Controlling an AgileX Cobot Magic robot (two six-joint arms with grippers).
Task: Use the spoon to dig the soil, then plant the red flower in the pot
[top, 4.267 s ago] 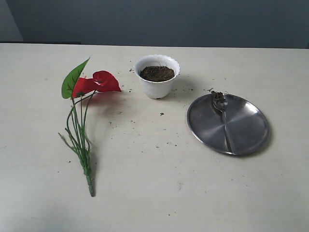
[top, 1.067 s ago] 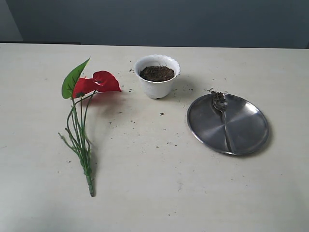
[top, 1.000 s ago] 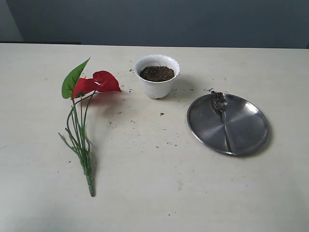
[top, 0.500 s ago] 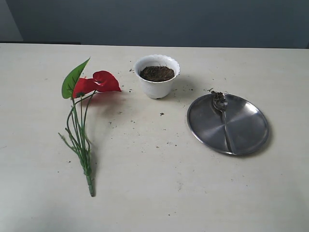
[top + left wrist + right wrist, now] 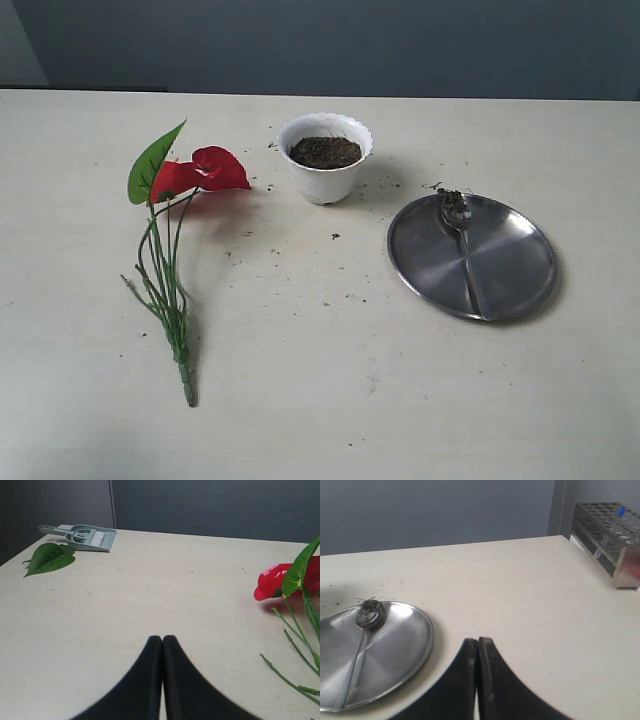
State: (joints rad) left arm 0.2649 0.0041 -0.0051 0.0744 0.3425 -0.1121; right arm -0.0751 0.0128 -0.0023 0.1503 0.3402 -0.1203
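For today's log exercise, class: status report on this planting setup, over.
Left gripper shut, right gripper shut, both empty. Spoon lies on steel plate. Red flower flat on table; pot upright, soil inside. Nothing blocking spoon.

Pale cream tabletop (image 5: 330,430) under soft even light, dark blue-grey wall (image 5: 330,45) behind

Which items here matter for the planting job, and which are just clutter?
Job: spoon, soil, pot, red flower.
Lying about: steel plate (only holds the spoon), dustpan with brush, loose green leaf, test tube rack.
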